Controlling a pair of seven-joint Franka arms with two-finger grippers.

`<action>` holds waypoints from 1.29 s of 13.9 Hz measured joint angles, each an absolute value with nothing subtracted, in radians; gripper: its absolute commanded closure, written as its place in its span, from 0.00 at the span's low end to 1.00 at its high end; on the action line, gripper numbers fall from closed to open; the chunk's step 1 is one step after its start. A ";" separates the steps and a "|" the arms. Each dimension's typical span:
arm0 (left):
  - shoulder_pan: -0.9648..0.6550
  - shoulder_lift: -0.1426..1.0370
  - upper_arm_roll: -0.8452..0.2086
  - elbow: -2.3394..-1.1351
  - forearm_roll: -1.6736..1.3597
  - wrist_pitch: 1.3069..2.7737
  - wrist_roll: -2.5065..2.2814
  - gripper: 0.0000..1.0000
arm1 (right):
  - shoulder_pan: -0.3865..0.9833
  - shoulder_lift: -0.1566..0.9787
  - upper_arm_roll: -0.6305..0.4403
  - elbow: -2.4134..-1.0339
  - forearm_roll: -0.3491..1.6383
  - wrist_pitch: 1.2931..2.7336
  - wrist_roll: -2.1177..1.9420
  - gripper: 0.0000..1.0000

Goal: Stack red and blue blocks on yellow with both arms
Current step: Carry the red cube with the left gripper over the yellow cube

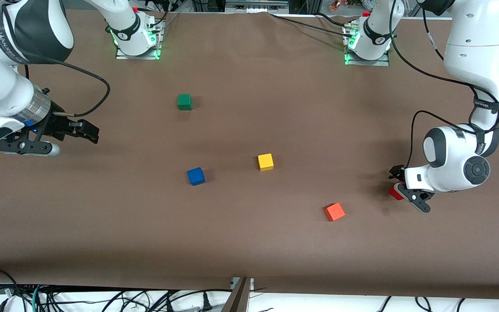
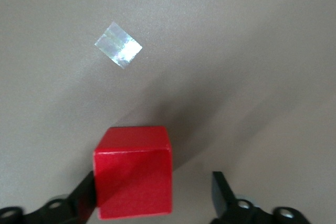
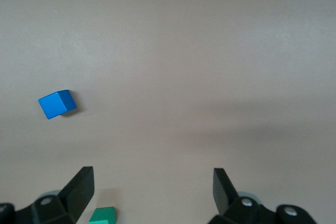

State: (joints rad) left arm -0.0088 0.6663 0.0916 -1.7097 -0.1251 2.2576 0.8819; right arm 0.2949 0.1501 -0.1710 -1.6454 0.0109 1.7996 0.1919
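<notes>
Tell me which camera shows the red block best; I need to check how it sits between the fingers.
The left wrist view: the red block fills the foreground between the left end effector's fingers, one touching, one apart. The front view shows only a red corner under the arm. The right wrist view doesn't show it.

A brown table [image 1: 249, 242] is being lit evenly, and cubes that are not being used are being left on it. A green cube [image 1: 184, 102] is being kept toward the right arm's end, farther from the front camera than an orange cube [image 1: 334, 212], which is being kept toward the left arm's end and well apart from it. A small shiny patch of tape [image 2: 118, 45] is being shown stuck flat on the table, and a tangle of black cables [image 1: 59, 299] is being seen below the table's near edge.
</notes>
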 measured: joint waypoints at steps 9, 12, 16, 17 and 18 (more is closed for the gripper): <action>-0.135 0.563 0.030 -1.639 -0.129 2.151 0.483 1.00 | 0.295 0.164 -0.171 -1.647 0.011 1.797 0.192 0.00; -0.316 0.551 0.024 -1.556 -0.129 2.094 0.109 1.00 | 0.295 0.166 -0.171 -1.647 0.011 1.797 0.192 0.00; -0.548 0.576 0.024 -1.507 -0.129 2.093 -0.339 1.00 | 0.295 0.166 -0.171 -1.647 0.011 1.797 0.192 0.00; -0.591 0.592 0.026 -1.499 -0.129 2.093 -0.411 1.00 | 0.295 0.166 -0.171 -1.647 0.011 1.797 0.192 0.00; -0.624 0.611 0.026 -1.490 -0.129 2.093 -0.470 1.00 | 0.295 0.166 -0.170 -1.647 0.011 1.797 0.192 0.00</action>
State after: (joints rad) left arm -0.6244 0.6109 0.0262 -1.4899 -0.1289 2.0935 -0.4705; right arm 0.2951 0.1663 -0.1705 -1.6468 0.0108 1.7967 0.1919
